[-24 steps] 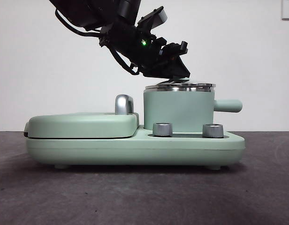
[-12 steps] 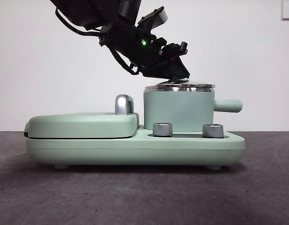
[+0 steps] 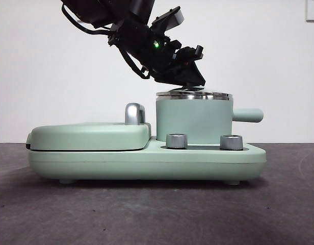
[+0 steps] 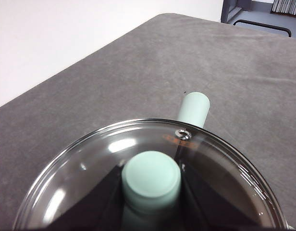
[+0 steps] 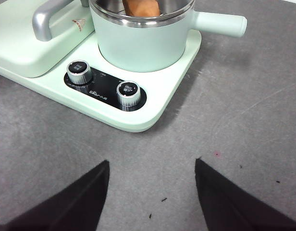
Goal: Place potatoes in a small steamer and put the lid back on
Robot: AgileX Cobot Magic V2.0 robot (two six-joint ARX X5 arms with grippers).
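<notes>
The mint-green small steamer (image 3: 193, 120) stands on the right half of the cooker base, its stubby side handle (image 3: 247, 115) pointing right. The glass lid (image 3: 194, 95) lies level on its steel rim. My left gripper (image 3: 190, 84) comes down from the upper left. In the left wrist view (image 4: 151, 180) its jaws are shut on the lid's green knob (image 4: 151, 169). The orange-brown potato (image 5: 141, 7) shows inside the pot in the right wrist view. My right gripper (image 5: 152, 166) is open and empty above the table in front of the cooker.
The flat green lidded griddle (image 3: 88, 135) with a steel handle (image 3: 134, 113) takes the left half of the cooker base (image 3: 147, 163). Two steel dials (image 3: 177, 141) (image 3: 231, 142) sit on the base's front. The dark grey table (image 3: 157, 214) lies around it.
The lid, slightly tilted on the pot before, now lies level on the rim. The left arm has shifted very slightly and still holds the knob.
</notes>
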